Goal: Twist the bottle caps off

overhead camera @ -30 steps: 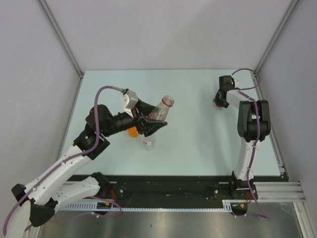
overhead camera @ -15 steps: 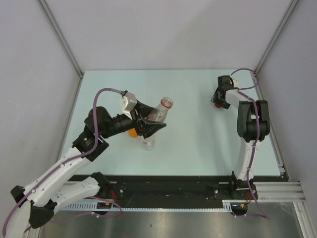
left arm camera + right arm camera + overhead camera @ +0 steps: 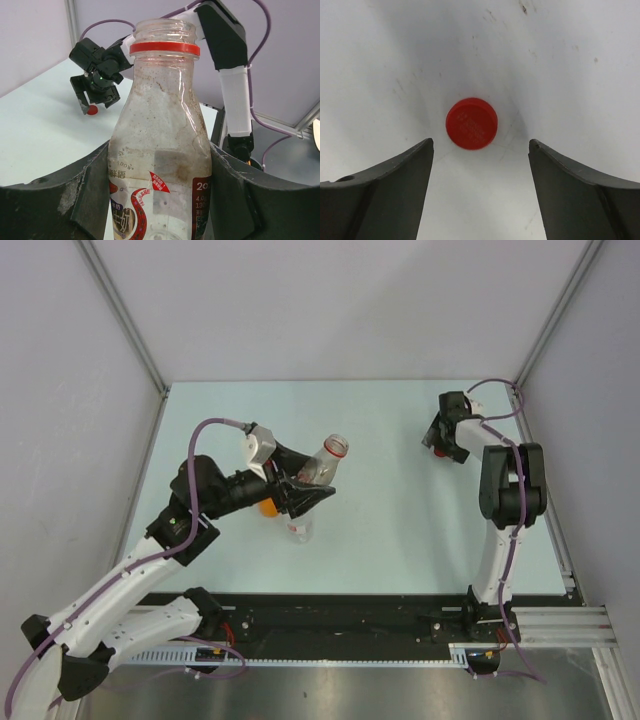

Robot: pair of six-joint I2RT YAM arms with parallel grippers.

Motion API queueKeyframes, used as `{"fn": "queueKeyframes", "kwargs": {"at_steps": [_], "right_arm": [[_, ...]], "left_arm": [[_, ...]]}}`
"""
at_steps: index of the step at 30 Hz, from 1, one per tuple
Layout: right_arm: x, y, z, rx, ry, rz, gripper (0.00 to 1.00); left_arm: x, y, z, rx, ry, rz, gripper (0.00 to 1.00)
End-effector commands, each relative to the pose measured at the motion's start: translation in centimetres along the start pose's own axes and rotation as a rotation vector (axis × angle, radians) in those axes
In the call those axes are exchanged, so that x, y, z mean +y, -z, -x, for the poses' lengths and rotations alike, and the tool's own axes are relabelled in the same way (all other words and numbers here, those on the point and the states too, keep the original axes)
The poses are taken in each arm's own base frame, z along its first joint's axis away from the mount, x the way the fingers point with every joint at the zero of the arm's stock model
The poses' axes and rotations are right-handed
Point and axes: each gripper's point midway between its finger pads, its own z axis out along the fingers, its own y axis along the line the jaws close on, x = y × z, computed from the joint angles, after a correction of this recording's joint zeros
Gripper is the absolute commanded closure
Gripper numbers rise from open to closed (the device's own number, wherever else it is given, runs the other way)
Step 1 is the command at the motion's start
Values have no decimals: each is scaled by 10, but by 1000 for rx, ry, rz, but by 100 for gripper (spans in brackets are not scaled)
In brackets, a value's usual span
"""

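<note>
Table (image 3: pixel 390 525): I see a pale green top.
Walls (image 3: pixel 330 310): grey, at 9, 12 and 3 o'clock.
Black rail (image 3: pixel 340 618): at 6 o'clock, by the table edge.

Grips a scuffed clear plastic bottle (image 3: pixel 160 125) with a reddish printed label upright between the two dark fingers (image 3: pixel 90 195) of the left hand (image 3: pixel 160 200), one pressed to each side of the body at label height. Shows a bare threaded mouth on top, with a thin red plastic ring (image 3: pixel 164 48) around the neck just under it. Farther off, over the pale counter (image 3: pixel 40 130), finds the black right hand (image 3: pixel 94 100) on its white-and-black arm (image 3: pixel 234 95), pointing down just above a small round red plastic cap (image 3: pixel 92 110) lying on the counter, too small there to tell touching from apart.
</note>
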Motion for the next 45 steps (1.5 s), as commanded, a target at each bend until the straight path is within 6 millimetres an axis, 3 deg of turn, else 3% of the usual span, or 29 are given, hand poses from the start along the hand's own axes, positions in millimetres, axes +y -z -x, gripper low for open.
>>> {"fn": "queueKeyframes", "kwargs": {"at_steps": [1, 2, 4, 5, 8, 9, 10, 11, 12, 16, 20, 24, 29, 34, 40, 45], "right_arm": [[23, 72, 42, -106, -66, 91, 19], [29, 101, 57, -156, -77, 132, 19], [38, 132, 63, -200, -69, 169, 19], [41, 165, 77, -252, -83, 221, 19], [52, 218, 74, -290, -70, 308, 19], [58, 257, 79, -335, -77, 408, 19], [68, 280, 73, -345, -60, 493, 19], [72, 288, 59, -329, -36, 560, 19], [84, 341, 62, -382, -20, 760, 20], [92, 425, 37, -402, 68, 1065, 20], [94, 482, 6, -318, 147, 1317, 19], [96, 511, -19, -280, 203, 1429, 18], [99, 514, -43, -225, 252, 1433, 16], [103, 537, -62, -207, 290, 1506, 12], [106, 540, -83, -160, 342, 1517, 9], [102, 538, -88, -173, 355, 1487, 10]], "left_arm": [[2, -1, 10, -39, -47, 14, 91], [4, -1, 11, -41, -47, 23, 91], [6, -2, 12, -43, -44, 31, 91], [6, -3, 12, -39, -43, 33, 91], [10, -8, 15, -37, -41, 44, 91], [9, -9, 18, -42, -42, 40, 91], [11, -11, 15, -37, -41, 41, 91], [12, -13, 16, -42, -41, 40, 91], [12, -16, 14, -36, -39, 34, 91], [10, -27, -1, 7, -35, -26, 87], [5, -32, -7, 7, -48, -81, 100], [-9, -34, -13, 22, -58, -178, 100], [-17, -35, -15, 30, -63, -208, 100], [-13, -41, -22, 65, -60, -193, 100], [-12, -44, -21, 62, -69, -188, 100], [-13, -44, -18, 57, -80, -189, 100]]}}
